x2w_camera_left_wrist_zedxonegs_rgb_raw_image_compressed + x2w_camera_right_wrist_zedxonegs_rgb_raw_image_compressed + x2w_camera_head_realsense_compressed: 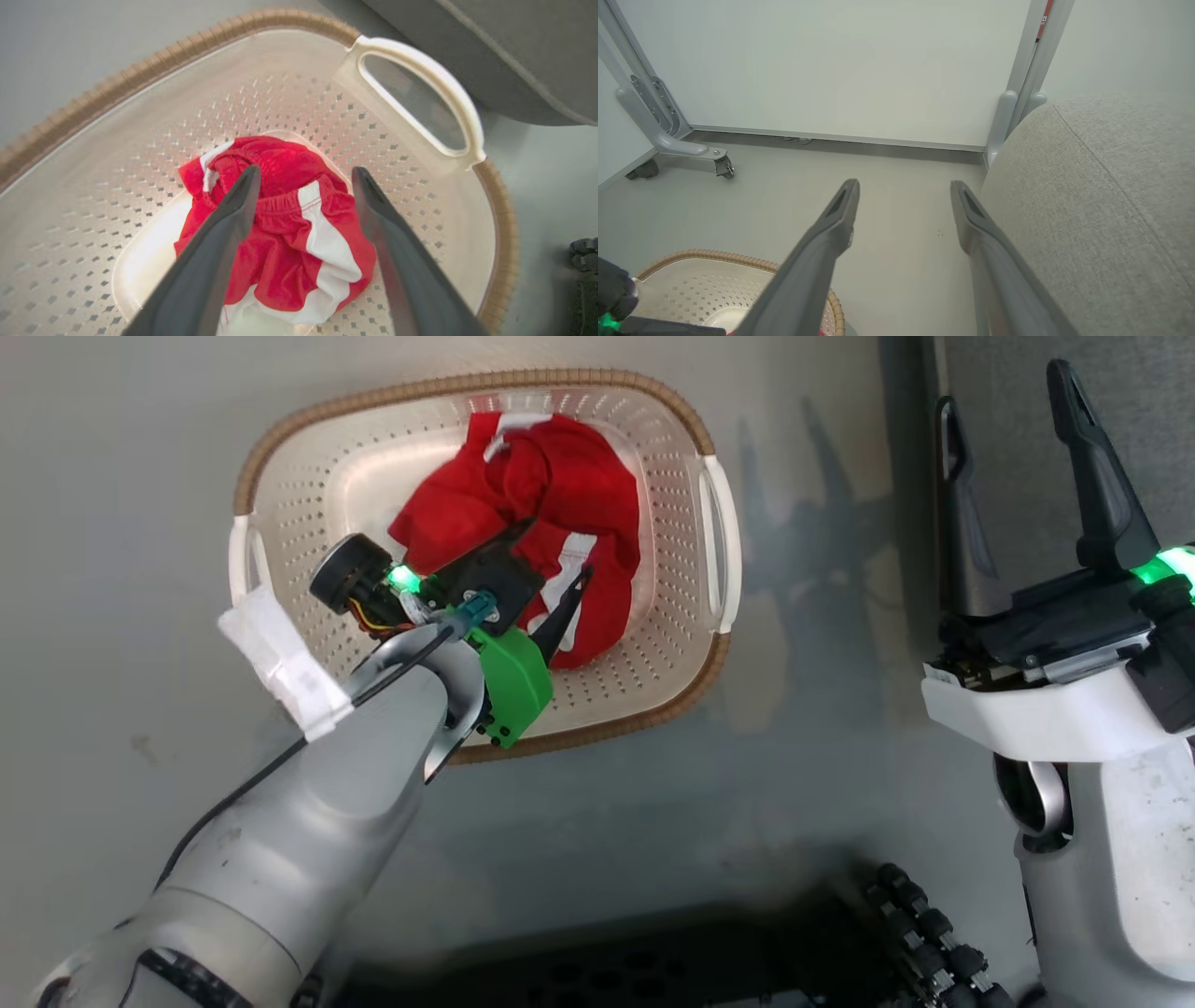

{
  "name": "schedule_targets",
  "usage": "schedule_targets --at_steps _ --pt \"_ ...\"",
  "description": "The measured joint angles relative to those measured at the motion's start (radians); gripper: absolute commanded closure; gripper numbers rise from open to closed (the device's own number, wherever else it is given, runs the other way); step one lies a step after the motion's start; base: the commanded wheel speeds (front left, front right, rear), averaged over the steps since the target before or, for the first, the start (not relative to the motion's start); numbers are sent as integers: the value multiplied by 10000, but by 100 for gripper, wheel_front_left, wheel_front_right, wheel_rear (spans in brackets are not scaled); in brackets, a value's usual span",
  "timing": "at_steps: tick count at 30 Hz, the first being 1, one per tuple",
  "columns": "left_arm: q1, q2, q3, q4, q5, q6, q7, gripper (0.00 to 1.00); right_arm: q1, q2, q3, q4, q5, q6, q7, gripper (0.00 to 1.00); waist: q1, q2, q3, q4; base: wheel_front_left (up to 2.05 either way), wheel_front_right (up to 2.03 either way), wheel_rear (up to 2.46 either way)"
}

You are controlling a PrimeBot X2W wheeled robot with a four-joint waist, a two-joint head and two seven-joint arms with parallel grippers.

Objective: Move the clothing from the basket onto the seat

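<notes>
The red clothing (560,495) with white stripes lies bunched in the cream perforated basket (681,551), which stands on the grey floor. My left gripper (553,553) reaches down into the basket and is open. Its two dark fingers straddle the top of the clothing (289,224) with nothing clamped between them. In the left wrist view the left gripper (306,171) hangs just over the red waistband, inside the brown basket rim (187,46). My right gripper (1004,392) stands open and empty beside the grey seat (1148,392), to the right of the basket. The seat (1101,196) bulges next to the right gripper (903,184).
A wheeled metal frame leg (682,147) and a pale wall panel stand beyond the floor. The seat's underside (490,46) overhangs near the basket's white handle (448,107). My dark base (653,961) lies at the bottom. Open floor separates basket and seat.
</notes>
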State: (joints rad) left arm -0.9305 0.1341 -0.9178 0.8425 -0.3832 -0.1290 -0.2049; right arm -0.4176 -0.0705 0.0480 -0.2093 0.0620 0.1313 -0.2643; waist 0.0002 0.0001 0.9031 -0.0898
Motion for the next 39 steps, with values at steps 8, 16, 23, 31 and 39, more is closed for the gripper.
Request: schedule_targets --at_steps 8,16,23,31,39 --pt "-1278 -245 -1112 1672 -1197 0 740 0 -444 65 290 -341 -12 0 0 0 0 0 1448 -144 0 0 0" --pt "-1708 -520 -1404 2924 -2004 0 1108 0 -316 121 481 -665 -13 0 0 0 0 0 2190 -501 0 0 0" --pt "-1868 -723 -1216 3582 -2550 0 658 0 -177 125 616 -823 -77 0 0 0 0 0 2355 -685 0 0 0" --pt "-1907 -826 -853 3898 -3235 104 322 55 179 33 667 -872 -113 0 0 0 -1 0 2279 -830 0 0 0" --pt "-1931 -849 -1131 3643 -3478 299 155 100 291 -8 675 -876 -155 0 0 0 -1 0 2188 -870 0 0 0"
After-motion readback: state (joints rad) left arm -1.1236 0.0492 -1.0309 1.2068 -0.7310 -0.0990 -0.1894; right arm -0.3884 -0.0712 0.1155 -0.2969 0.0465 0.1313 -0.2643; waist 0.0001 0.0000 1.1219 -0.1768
